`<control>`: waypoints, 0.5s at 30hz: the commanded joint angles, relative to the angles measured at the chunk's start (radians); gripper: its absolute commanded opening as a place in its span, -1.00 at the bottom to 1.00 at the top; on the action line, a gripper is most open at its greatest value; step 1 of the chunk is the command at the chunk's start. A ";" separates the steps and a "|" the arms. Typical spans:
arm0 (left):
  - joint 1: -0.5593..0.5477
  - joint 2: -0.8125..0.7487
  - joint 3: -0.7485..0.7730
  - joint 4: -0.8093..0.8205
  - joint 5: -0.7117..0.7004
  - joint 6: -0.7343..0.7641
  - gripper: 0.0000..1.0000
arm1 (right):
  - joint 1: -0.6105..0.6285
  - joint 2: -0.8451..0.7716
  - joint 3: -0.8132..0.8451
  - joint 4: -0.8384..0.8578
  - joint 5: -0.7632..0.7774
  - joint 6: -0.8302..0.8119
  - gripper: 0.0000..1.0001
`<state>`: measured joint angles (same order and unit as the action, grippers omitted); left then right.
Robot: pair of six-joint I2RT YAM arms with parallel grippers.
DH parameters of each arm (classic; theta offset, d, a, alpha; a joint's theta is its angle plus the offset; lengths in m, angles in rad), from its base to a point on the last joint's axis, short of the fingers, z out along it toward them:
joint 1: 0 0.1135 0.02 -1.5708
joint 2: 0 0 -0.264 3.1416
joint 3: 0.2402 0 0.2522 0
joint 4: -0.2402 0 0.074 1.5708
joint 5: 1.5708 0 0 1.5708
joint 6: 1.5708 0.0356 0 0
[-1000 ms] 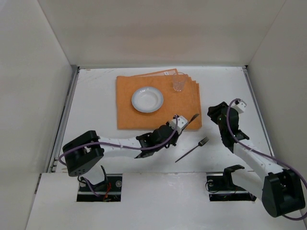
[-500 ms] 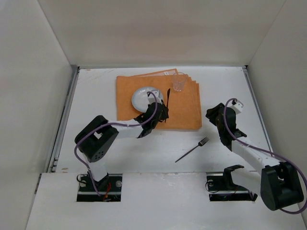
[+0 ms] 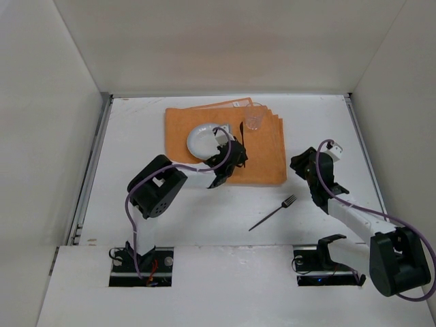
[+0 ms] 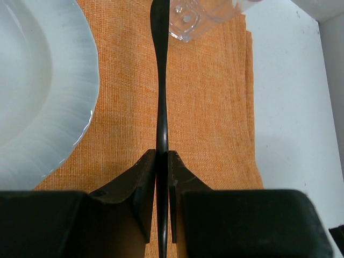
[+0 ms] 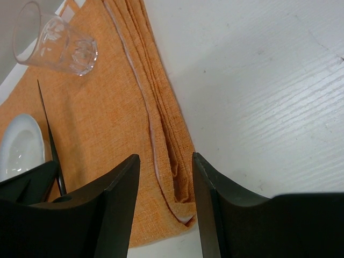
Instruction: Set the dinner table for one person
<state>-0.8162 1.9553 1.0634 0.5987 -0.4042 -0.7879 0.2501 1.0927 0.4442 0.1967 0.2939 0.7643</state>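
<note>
My left gripper (image 3: 235,155) (image 4: 162,156) is shut on the handle of a slim black knife (image 3: 240,133) (image 4: 159,80). It holds the knife over the orange placemat (image 3: 266,153) (image 4: 215,107), just right of the white plate (image 3: 203,141) (image 4: 37,80), tip pointing towards the clear glass (image 3: 254,117) (image 4: 196,19). A dark fork (image 3: 276,209) lies on the white dinner table (image 3: 136,150), off the placemat's near right corner. My right gripper (image 3: 300,163) (image 5: 165,161) is open and empty above the placemat's right edge (image 5: 166,134).
White walls close in the table on three sides. The placemat's right side is a stack of folded layers. The right wrist view also shows the glass (image 5: 56,45), the plate's rim (image 5: 19,145) and the knife's thin edge (image 5: 48,126).
My left arm has swung left and back with the knife, from the placemat's near right corner to beside the plate. My right gripper has shifted only slightly.
</note>
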 commanded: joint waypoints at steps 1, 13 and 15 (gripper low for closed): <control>0.007 0.019 0.061 0.010 -0.048 -0.045 -0.90 | 0.008 -0.010 0.036 0.069 -0.009 0.001 -0.01; 0.028 0.109 0.116 -0.013 -0.004 -0.044 -0.89 | 0.008 -0.004 0.036 0.069 -0.015 0.003 -0.01; 0.028 0.117 0.122 -0.020 -0.004 -0.040 -0.86 | 0.008 -0.005 0.036 0.069 -0.015 0.001 -0.01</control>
<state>-0.7956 2.0781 1.1351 0.5625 -0.4038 -0.8215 0.2501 1.0927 0.4442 0.2031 0.2821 0.7643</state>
